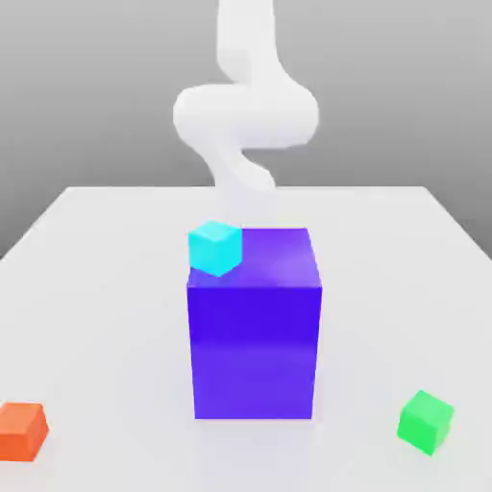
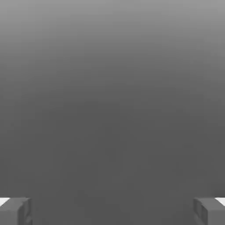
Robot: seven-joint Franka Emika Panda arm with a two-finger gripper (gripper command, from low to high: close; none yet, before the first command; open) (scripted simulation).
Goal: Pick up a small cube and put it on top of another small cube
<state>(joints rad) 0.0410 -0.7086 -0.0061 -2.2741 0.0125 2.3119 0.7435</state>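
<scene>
- Exterior view: we see a large glossy purple block (image 1: pixel 254 332) standing upright near the middle of a flat white table (image 1: pixel 96 288).
- A small glossy cyan cube (image 1: pixel 215 247) sits at the block's upper corner toward the exterior view's left; whether it rests on the block's top or lies behind it on the table, we cannot tell.
- A small orange-red cube (image 1: pixel 21 430) lies on the table near the front, at the exterior view's left, well apart from the block.
- A small green cube (image 1: pixel 426 421) lies at the front toward the exterior view's right, turned slightly, also well apart from the block.
- The white robot arm (image 1: pixel 246 110) rises behind the block, its lower part hidden by the block.
- We cannot make out a magenta-pink small cube here; its place stays unsettled.
- Hand view: we see two grey fingertips (image 2: pixel 15 212) of the gripper (image 2: pixel 112 212) at opposite edges of the picture, spread wide with nothing between them.
- Beyond them lies a plain grey background.
</scene>
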